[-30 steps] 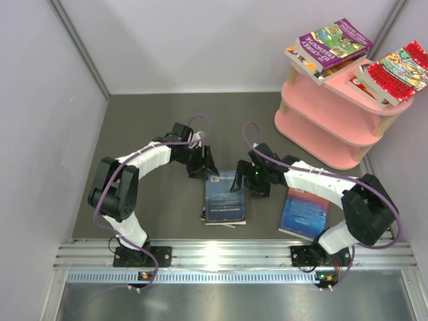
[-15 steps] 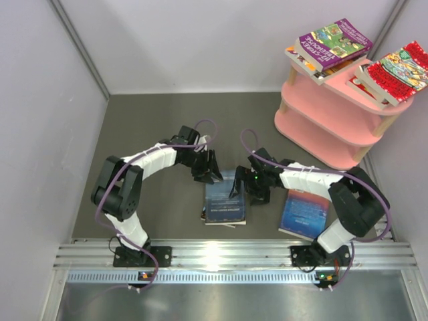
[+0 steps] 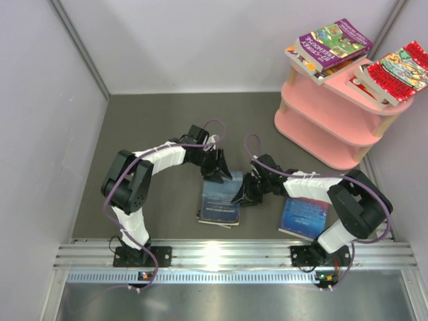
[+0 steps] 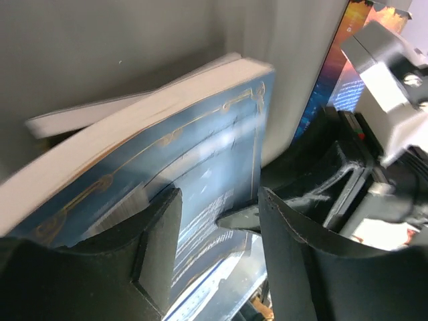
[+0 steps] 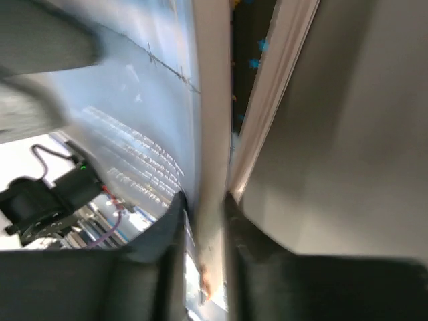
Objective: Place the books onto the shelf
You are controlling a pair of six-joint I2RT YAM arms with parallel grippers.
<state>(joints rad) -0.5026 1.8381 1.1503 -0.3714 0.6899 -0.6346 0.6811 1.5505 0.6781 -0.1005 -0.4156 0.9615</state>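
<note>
A dark blue book [image 3: 218, 199] lies on the floor mat on top of another book [image 4: 100, 114]. My right gripper [image 3: 240, 195] is shut on the blue book's right edge, with the page block [image 5: 208, 167] pinched between its fingers [image 5: 175, 221]. This side of the blue book [image 4: 200, 154] is raised off the lower one. My left gripper [image 3: 220, 172] stands open just over the cover at the book's far edge, gripping nothing. A second blue book [image 3: 304, 215] lies flat to the right. The pink shelf [image 3: 321, 127] stands at the back right, with a purple book [image 3: 334, 41] and a red book [image 3: 398, 70] on top.
Pale walls close in the dark floor mat [image 3: 154, 127] on the left, back and right. A metal rail [image 3: 221, 257] with the arm bases runs along the near edge. The right arm's wrist [image 4: 391, 80] sits close beside my left gripper.
My right gripper moved to the book's right edge and shut on it. My left gripper slid right and nearer to the book's far edge. The book has turned slightly.
</note>
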